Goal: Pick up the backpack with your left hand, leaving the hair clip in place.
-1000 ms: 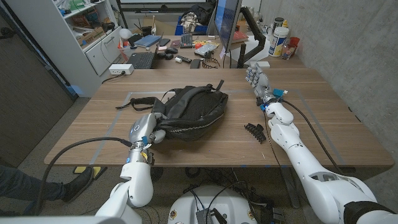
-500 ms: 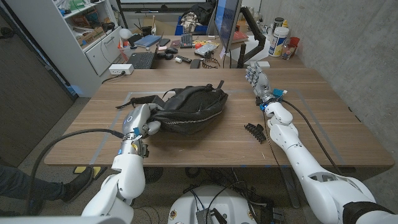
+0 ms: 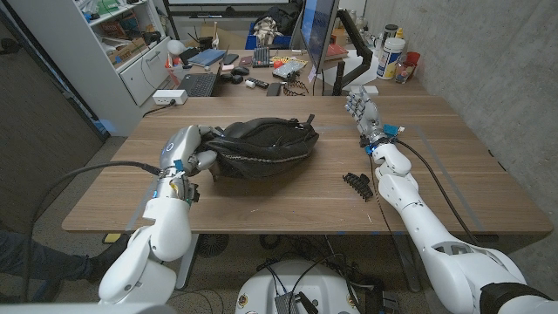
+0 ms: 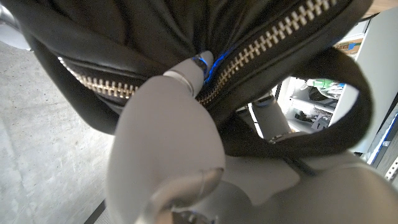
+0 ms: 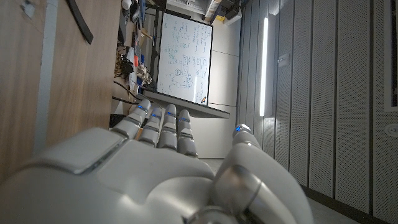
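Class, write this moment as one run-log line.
left hand: grips backpack | backpack: lifted at left end | hair clip: on table, untouched | right hand: holds nothing

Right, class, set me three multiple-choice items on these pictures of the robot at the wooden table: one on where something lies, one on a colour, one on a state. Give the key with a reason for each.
1. Where does the hair clip lie?
A. On the table beside the right arm
B. On top of the backpack
C. In the left hand

2. What colour is the backpack?
A. Red
B. Black
C. White

3. What is the left hand doing?
A. Holding nothing, fingers apart
B. Gripping the backpack
C. Pinching the hair clip

Key:
1 A: the head view shows the clip on the bare table, close to the right forearm and apart from the backpack.
2 B: it is black in the head view, with a metal zip in the left wrist view.
3 B: the left wrist view shows the fingers closed into the backpack's fabric; the right hand holds nothing.
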